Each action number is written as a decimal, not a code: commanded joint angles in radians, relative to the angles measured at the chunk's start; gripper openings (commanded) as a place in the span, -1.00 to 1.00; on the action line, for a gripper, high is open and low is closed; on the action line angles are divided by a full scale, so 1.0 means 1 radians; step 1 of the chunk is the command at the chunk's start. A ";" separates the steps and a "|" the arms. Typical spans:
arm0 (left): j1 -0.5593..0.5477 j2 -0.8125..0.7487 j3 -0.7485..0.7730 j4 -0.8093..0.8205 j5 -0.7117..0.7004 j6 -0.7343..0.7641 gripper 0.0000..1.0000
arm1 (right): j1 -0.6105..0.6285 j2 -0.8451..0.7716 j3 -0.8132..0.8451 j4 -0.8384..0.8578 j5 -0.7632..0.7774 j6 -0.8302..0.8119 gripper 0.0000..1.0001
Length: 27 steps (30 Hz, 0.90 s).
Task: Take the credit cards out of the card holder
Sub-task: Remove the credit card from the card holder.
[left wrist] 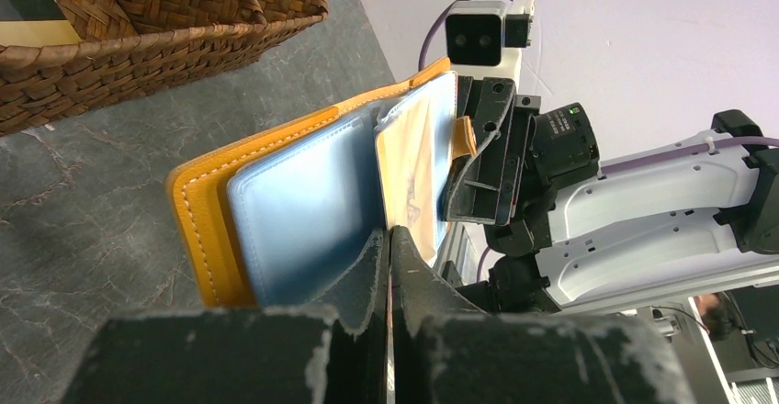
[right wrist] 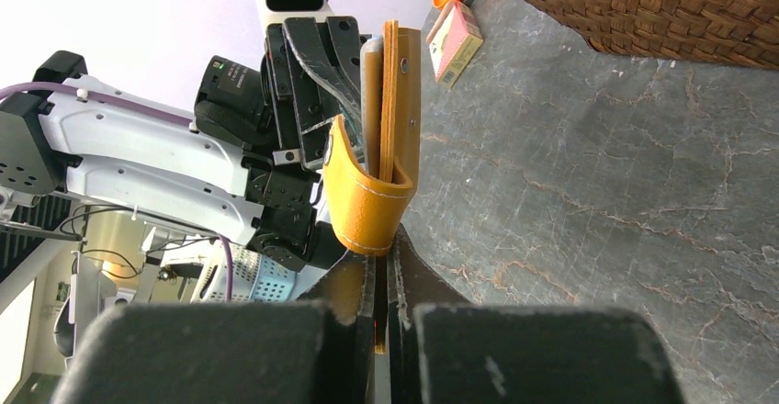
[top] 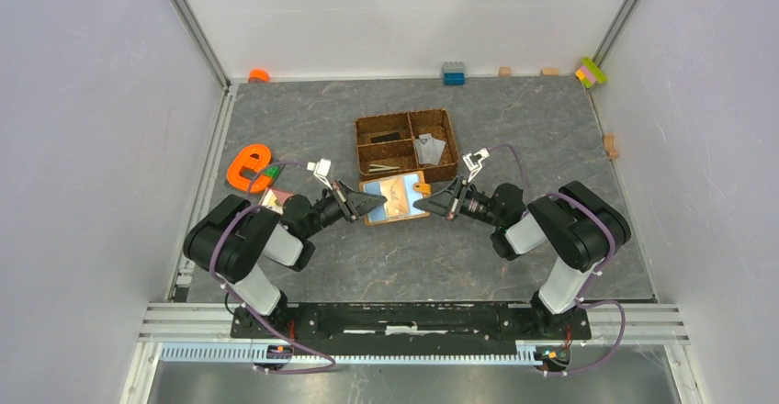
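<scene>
Two clenched grips, one open card holder (top: 395,199)

Holds grey credit cards (top: 429,150) in right compartment of woven tray (top: 360,151). Pinches card holder just before tray, left gripper (top: 377,200) at beige card and right gripper (top: 421,204) clamped on right edge. Shows beige card (left wrist: 409,170) tucked inside.

Card holder (top: 397,197) open at mid-table (top: 514,129), left claw (top: 378,202) on its beige card, right claw (top: 421,205) on its right edge, divided tray (top: 405,114) just behind, e-shaped toy (top: 248,166) far left, bricks (top: 453,73) along the far wall.
</scene>
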 commanded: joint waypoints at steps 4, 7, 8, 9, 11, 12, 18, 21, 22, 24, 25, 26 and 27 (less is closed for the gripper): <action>0.029 0.007 0.017 0.057 -0.010 -0.011 -0.83 | -0.028 -0.037 -0.008 0.494 0.001 0.004 -1.00; 0.027 0.006 0.029 0.057 0.014 -0.013 -0.83 | -0.025 -0.033 -0.007 0.494 0.002 0.006 -1.00; 0.024 0.003 0.034 0.057 0.024 -0.012 -0.83 | -0.023 -0.032 -0.005 0.494 0.002 0.006 -1.00; 0.018 -0.001 0.039 0.058 0.031 -0.007 -0.83 | -0.023 -0.031 -0.005 0.494 0.001 0.005 -1.00; -0.003 -0.015 0.043 0.058 0.034 0.015 -0.79 | -0.018 -0.028 -0.003 0.494 0.002 0.005 -1.00; -0.009 -0.027 0.040 0.057 0.029 0.027 -0.76 | -0.017 -0.027 -0.001 0.494 0.002 0.005 -1.00; -0.013 -0.021 0.026 0.054 -0.012 0.035 -0.25 | -0.015 -0.027 0.000 0.493 0.002 0.006 -1.00; -0.013 0.003 0.036 0.050 -0.008 0.022 -0.10 | -0.015 -0.027 0.000 0.493 0.002 0.005 -1.00; -0.013 0.012 0.041 0.051 -0.007 0.017 -0.08 | -0.015 -0.027 0.000 0.494 0.002 0.005 -1.00; -0.013 0.032 0.053 0.050 0.007 0.007 -0.07 | -0.013 -0.027 0.000 0.494 0.002 0.005 -1.00; -0.013 0.040 0.061 0.050 0.017 0.000 -0.06 | -0.013 -0.027 0.000 0.493 0.002 0.005 -1.00; -0.014 0.047 0.069 0.050 0.029 -0.004 -0.07 | -0.013 -0.027 0.000 0.494 0.001 0.005 -1.00; -0.013 0.053 0.074 0.050 0.034 -0.007 -0.07 | -0.013 -0.027 0.001 0.494 0.002 0.006 -1.00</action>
